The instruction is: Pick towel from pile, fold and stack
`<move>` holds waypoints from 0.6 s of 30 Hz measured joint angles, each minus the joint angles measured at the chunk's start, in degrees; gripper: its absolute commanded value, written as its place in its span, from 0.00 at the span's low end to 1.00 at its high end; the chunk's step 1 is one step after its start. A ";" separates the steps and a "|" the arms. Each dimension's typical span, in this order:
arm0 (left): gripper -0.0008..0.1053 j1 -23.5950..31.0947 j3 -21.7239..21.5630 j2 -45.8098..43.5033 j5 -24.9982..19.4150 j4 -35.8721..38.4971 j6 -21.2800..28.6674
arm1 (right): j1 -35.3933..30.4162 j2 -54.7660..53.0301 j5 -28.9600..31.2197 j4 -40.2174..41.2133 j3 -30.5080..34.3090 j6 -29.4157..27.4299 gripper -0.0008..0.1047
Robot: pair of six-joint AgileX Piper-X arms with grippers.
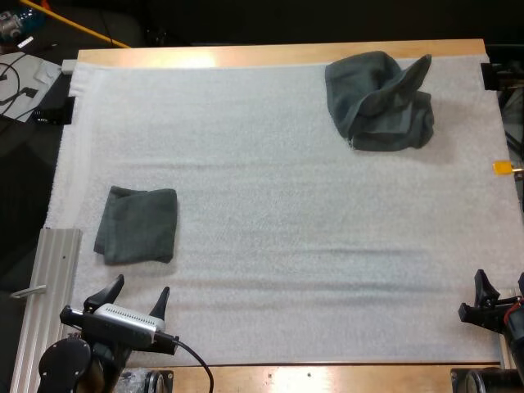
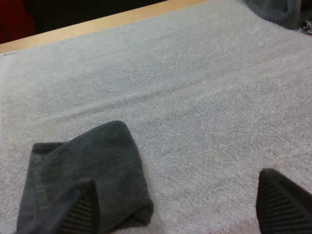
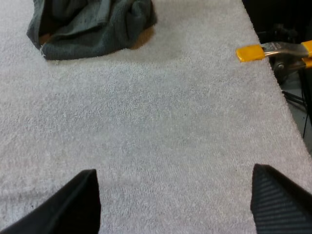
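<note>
A folded dark grey-green towel (image 1: 137, 225) lies flat on the left side of the white mat (image 1: 278, 205). A crumpled towel (image 1: 381, 100) of the same colour sits at the mat's far right. My left gripper (image 1: 135, 299) hovers open just short of the folded towel (image 2: 87, 180), nothing between its fingers (image 2: 280, 202). My right gripper (image 1: 485, 296) stands open at the near right edge of the mat, well short of the crumpled towel (image 3: 90, 24), with bare mat (image 3: 161, 126) between its fingers (image 3: 278, 202).
A metal rail (image 1: 45, 303) runs along the near left edge of the table. The wooden table edge (image 1: 278, 56) borders the mat's far side. An orange clamp (image 3: 270, 51) grips the mat's right edge. Cables and clutter lie beyond the far left corner.
</note>
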 measured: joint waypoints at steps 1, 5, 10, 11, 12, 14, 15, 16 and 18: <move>0.62 0.00 0.00 0.00 0.00 0.00 0.00 | 0.00 0.00 0.00 0.00 0.00 0.00 0.61; 0.62 0.00 0.00 0.00 0.00 0.00 0.00 | 0.00 0.00 0.00 0.00 0.00 0.00 0.61; 0.62 0.00 0.00 0.00 0.00 0.00 0.00 | 0.00 0.00 0.00 0.00 0.00 0.00 0.61; 0.62 0.00 0.00 0.00 0.00 0.00 0.00 | 0.00 0.00 0.00 0.00 0.00 0.00 0.61; 0.62 0.00 0.00 0.00 0.00 0.00 0.00 | 0.00 0.00 0.00 0.00 0.00 0.00 0.61; 0.62 0.00 0.00 0.00 0.00 0.00 0.00 | 0.00 0.00 0.00 0.00 0.00 0.00 0.61; 0.62 -0.06 0.00 0.00 0.00 -0.05 0.00 | 0.00 0.00 0.00 0.00 0.00 0.00 0.61; 0.62 -0.12 0.00 0.00 0.00 -0.20 0.00 | 0.00 0.00 0.00 0.00 0.00 0.00 0.61; 0.62 -0.12 0.00 0.00 0.00 -0.37 0.00 | 0.00 0.00 0.00 0.00 0.00 0.00 0.61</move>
